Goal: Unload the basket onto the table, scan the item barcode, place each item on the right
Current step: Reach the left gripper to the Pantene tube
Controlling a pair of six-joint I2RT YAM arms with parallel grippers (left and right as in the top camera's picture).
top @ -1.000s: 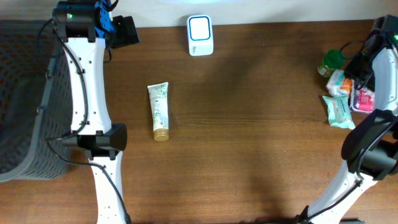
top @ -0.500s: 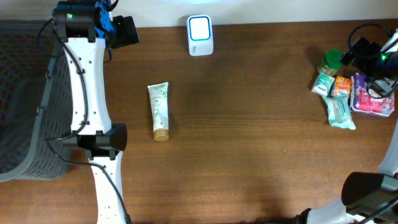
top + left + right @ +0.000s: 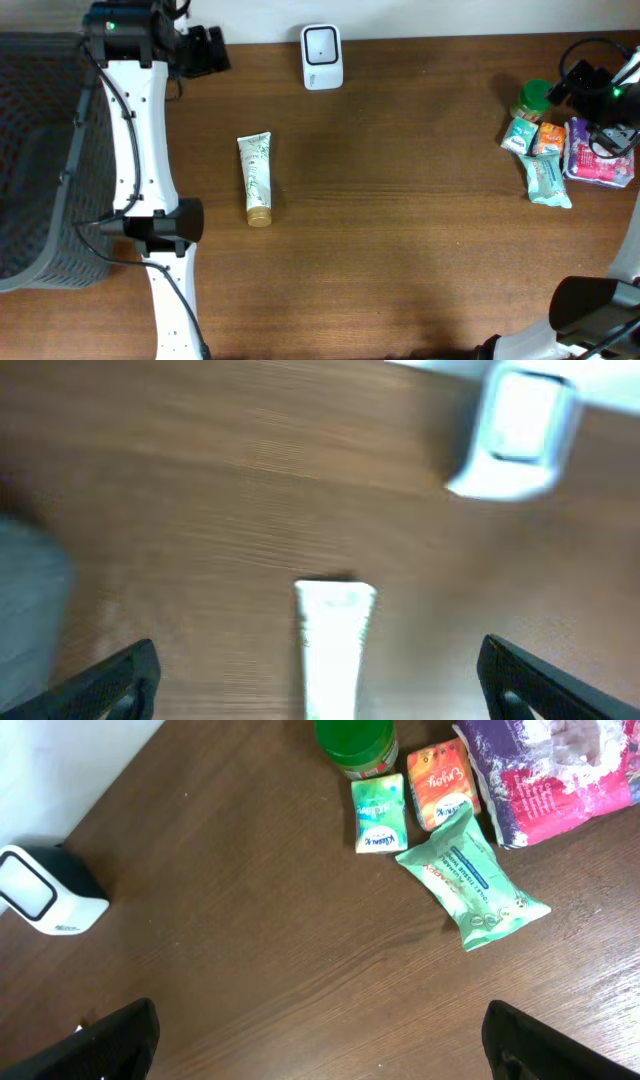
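The tube I am to scan lies flat in the left half of the surface, about midway between the near and far edges. Its gold cap points to the near edge and its crimped end to the far edge. It is well apart from both my tools.

By the right edge sits a cluster. The wipes pack is nearest, then a green packet and an orange packet side by side, with a purple bag right at the edge and a green-lidded jar farthest. My right tool hovers by this cluster, fingers spread wide, holding nothing.

The scanner stands at the far edge near the middle, beyond the tube and a little to its right.

My left tool hangs at the far left corner, also spread wide and empty. Its own view is blurred but shows the tube's crimped end low between the fingers. A basket sits along the left edge.
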